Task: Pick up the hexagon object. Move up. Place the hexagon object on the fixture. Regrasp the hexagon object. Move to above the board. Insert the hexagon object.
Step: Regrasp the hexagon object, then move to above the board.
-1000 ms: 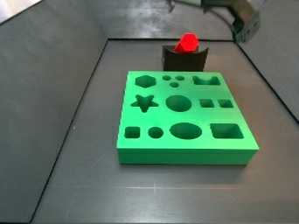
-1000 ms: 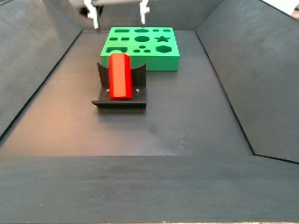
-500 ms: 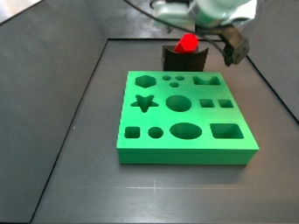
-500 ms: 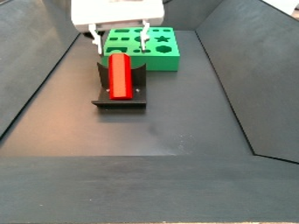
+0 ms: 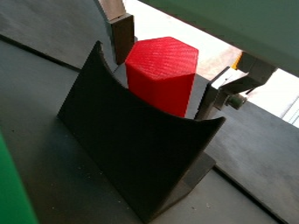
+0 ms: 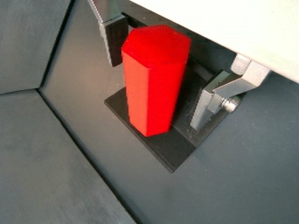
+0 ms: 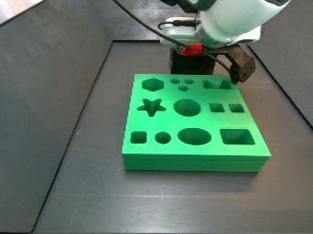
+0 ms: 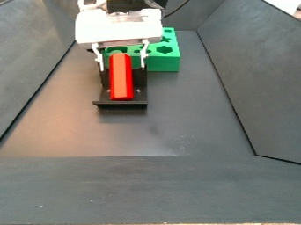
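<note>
The claw straddles the peg on the fixture; the board stands close behind, bare floor in front.

No readable text, labels, brands or nos. anywhere. Gripper, down over the fixture, has plain white housing, no markings. Hexagon object, board & fixture all blank: cut-out shapes only, no signs.

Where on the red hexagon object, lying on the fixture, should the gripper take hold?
On the hexagon object's two opposite flat sides, from above. It lies lengthwise in the fixture's notch, and the open gripper has a finger on each side.
</note>
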